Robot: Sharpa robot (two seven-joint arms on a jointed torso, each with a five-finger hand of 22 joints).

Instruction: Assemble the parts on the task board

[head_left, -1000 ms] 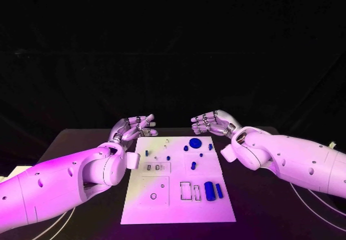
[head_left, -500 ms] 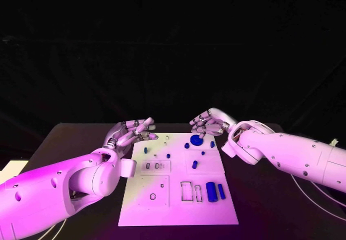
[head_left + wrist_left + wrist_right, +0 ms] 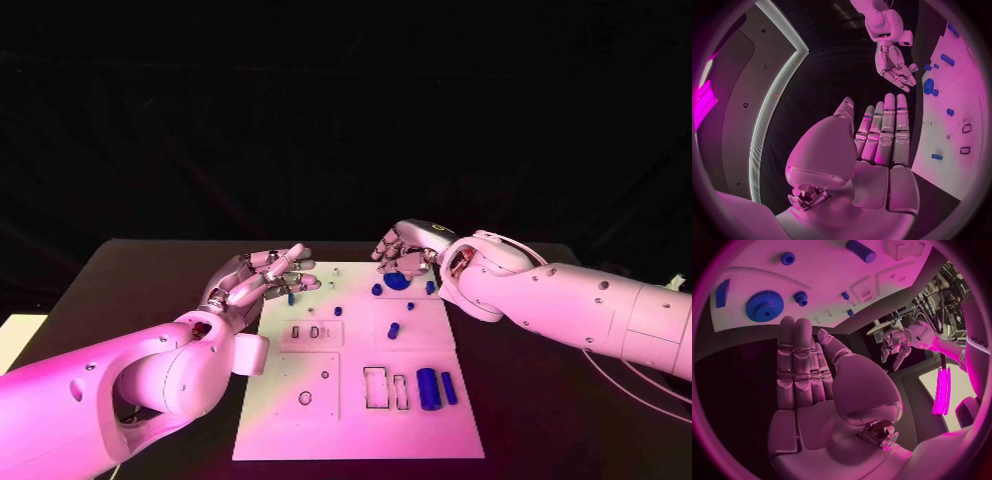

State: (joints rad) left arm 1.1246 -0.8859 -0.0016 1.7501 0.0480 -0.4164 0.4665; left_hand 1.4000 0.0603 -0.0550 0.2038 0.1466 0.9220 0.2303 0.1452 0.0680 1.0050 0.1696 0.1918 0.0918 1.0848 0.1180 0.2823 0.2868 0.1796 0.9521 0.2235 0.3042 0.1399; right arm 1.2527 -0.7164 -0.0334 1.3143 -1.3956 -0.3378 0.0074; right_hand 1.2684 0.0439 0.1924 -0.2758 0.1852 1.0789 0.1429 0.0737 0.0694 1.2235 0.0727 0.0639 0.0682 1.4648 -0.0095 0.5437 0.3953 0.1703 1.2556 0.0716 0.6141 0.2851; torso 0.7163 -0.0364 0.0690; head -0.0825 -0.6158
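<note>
Here the left hand (image 3: 264,275) is hovering at the left edge of the task board (image 3: 346,430), its fingers (image 3: 887,127) lying straight, slightly apart and holding nothing, probably waiting its turn. The board is lying mid-worktop, its blue parts sitting loose or in their slots. The right hand (image 3: 408,250) is reaching over the far end, fingers (image 3: 795,360) extended and empty, just above the large blue gear (image 3: 764,306) (likely its target).

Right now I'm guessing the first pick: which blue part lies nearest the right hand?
The large toothed gear, at the board's far end just under the right hand. It is round and widest; the others are small pegs or bars.
</note>
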